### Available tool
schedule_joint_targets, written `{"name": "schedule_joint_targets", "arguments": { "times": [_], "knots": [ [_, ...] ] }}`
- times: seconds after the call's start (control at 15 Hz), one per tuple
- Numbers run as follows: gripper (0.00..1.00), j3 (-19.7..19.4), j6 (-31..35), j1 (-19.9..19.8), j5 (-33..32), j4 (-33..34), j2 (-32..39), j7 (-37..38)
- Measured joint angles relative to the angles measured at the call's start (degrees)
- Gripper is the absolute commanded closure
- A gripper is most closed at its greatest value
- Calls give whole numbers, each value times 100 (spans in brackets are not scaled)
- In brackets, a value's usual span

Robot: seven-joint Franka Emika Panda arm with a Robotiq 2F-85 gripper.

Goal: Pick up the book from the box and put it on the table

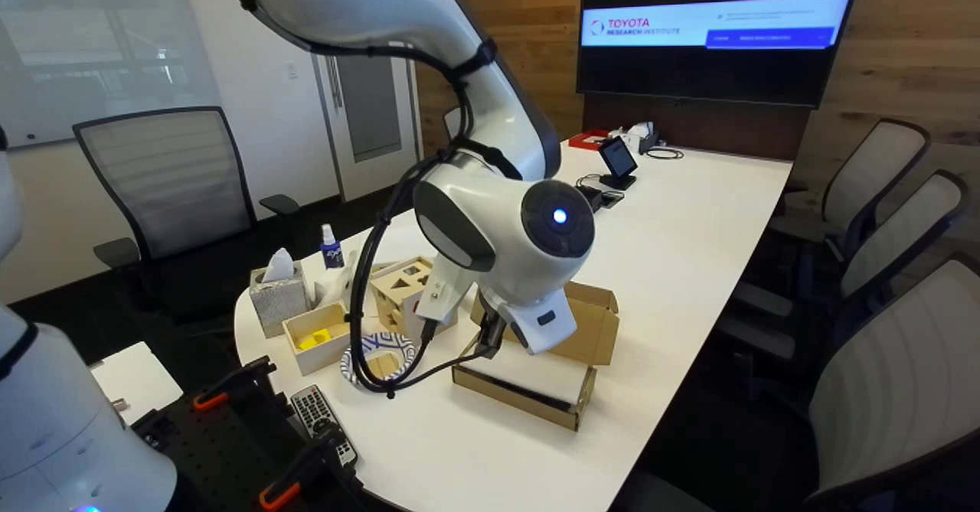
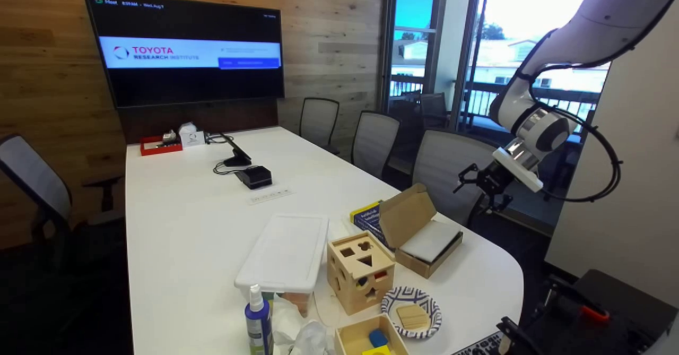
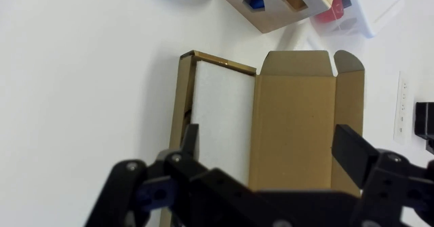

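Note:
The shallow tan cardboard box stands open near the rounded end of the white table, its lid raised. A flat white slab lies inside; whether it is a book I cannot tell. A blue and yellow book is on the table behind the lid, partly hidden by it; it does not show in the wrist view. My gripper is open and empty, above the box and apart from it. In the wrist view its fingers spread over the slab and lid. In an exterior view the arm mostly hides the gripper.
A wooden shape cube, a patterned plate and a white-lidded bin stand beside the box. A small wooden tray, tissue box, spray bottle and remote are nearby. Chairs line the table.

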Motion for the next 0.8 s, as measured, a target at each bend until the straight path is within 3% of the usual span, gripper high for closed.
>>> {"name": "schedule_joint_targets", "arguments": {
  "times": [0.27,0.8],
  "knots": [
    [0,87,88,11,610,229,635,-449],
    [0,109,256,27,976,759,1506,-476]
  ]
}}
